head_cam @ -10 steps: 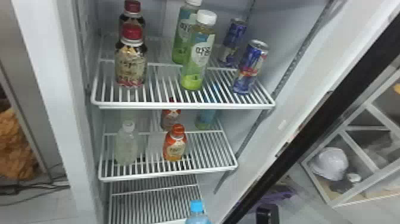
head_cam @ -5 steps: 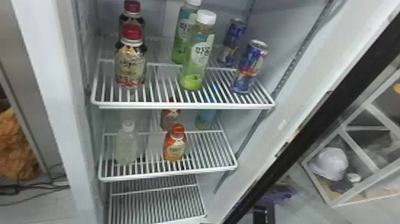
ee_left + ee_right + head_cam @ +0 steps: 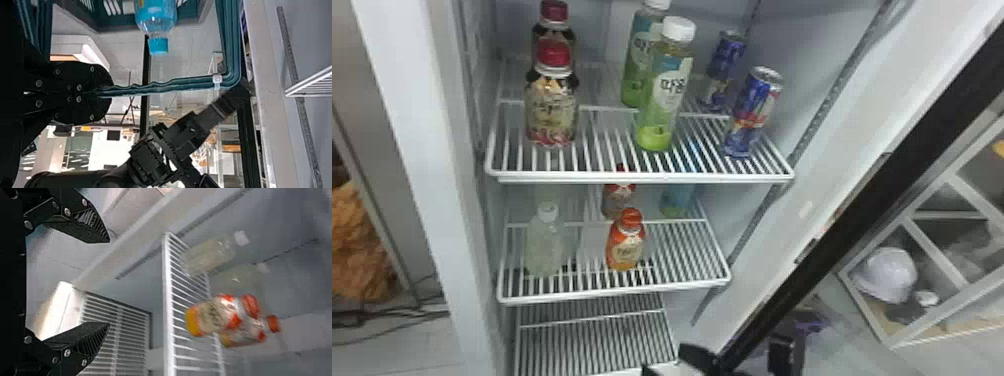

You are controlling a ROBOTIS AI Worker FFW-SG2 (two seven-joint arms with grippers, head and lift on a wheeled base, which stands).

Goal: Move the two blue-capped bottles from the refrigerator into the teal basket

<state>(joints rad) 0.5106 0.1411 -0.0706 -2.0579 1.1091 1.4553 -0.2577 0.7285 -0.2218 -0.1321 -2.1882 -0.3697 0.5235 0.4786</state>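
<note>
Gone in the head view from in front of the lowest shelf's (image 3: 592,320) front edge, after showing cap and shoulders there at first: blue-capped bottle (image 3: 156,19). In its stead, after a moment of nearly bare wire, risen into view from below: right gripper (image 3: 668,360), now near that shelf's front right corner. Beyond the door's black frame (image 3: 859,211), first dipped slightly, then back up and a little higher than at first: small black shape (image 3: 783,350).

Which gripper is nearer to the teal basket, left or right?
Left. The left gripper is closed on the rim of the teal basket; the right gripper is open and empty, farther from it, facing a wire refrigerator shelf.
</note>
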